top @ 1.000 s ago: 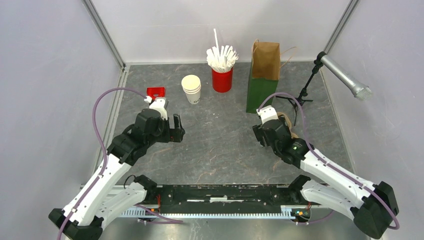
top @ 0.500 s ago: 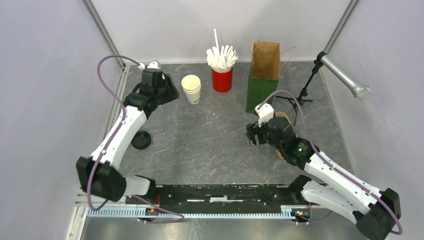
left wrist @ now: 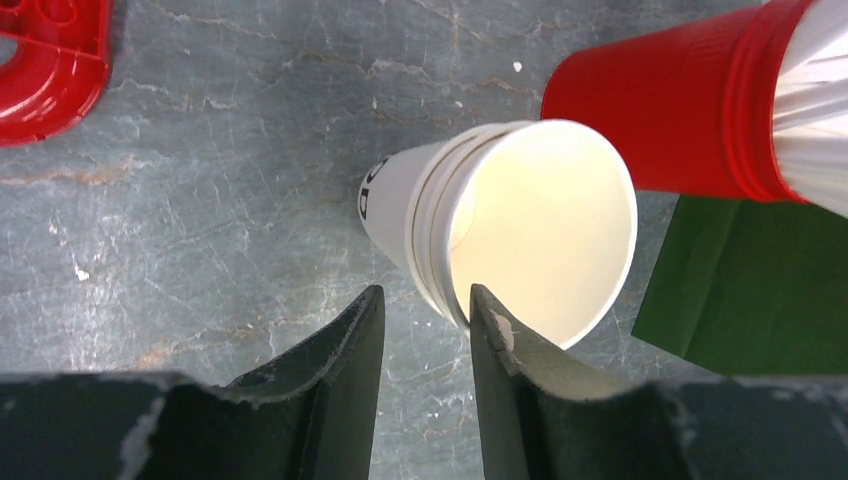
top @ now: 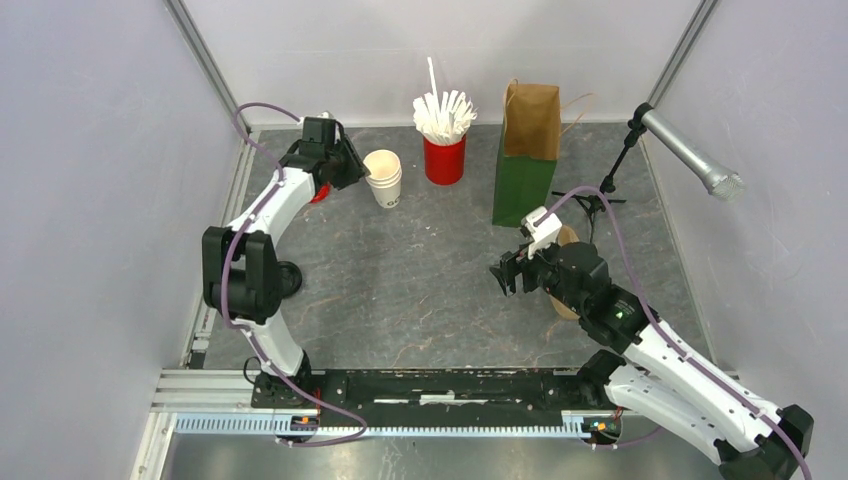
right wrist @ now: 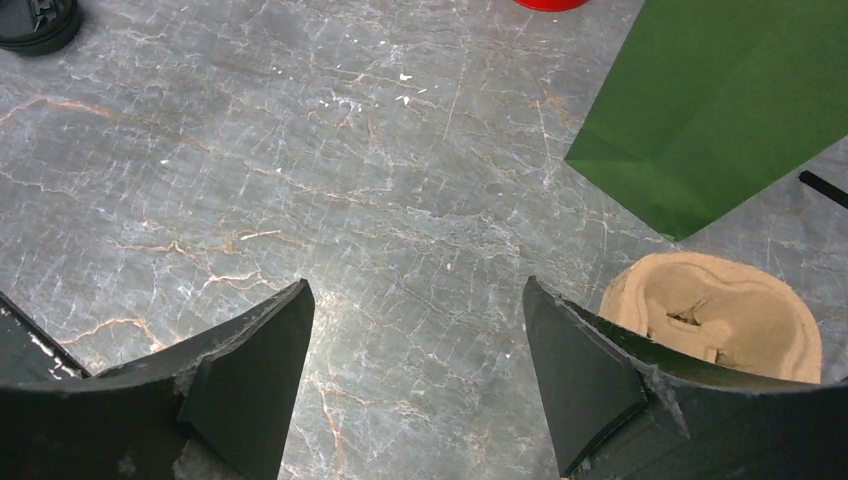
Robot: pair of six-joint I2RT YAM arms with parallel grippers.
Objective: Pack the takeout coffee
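Left tool [top: 352, 166], in the overhead view, was positioned at the far left of the surface [top: 440, 290], just beside the lidless stack of white cups [top: 382, 178]. The right tool [top: 504, 274] hung over the middle-right area, near the tan pulp carrier [top: 567, 238] and the green-and-brown paper bag [top: 525, 150]. A red cup of white straws [top: 444, 148] stood between stack and bag. A round black item [top: 287, 280] lay beside the left arm (lid alone or lidded cup: not determinable), so the location of the takeout coffee could not be confirmed.

Left wrist view: the left tool's jaws stood partly open with a narrow gap, and bare surface was visible between them. The stack's near rim sat at the fingertips [left wrist: 482, 300]; contact was not determinable, and nothing was visibly clamped. A red plastic piece [left wrist: 45, 50] lay at upper left.

Right wrist view: the right tool's jaws stood wide apart, holding nothing, above bare surface. The carrier lay just beside the right-hand finger, with the bag's green part beyond it.
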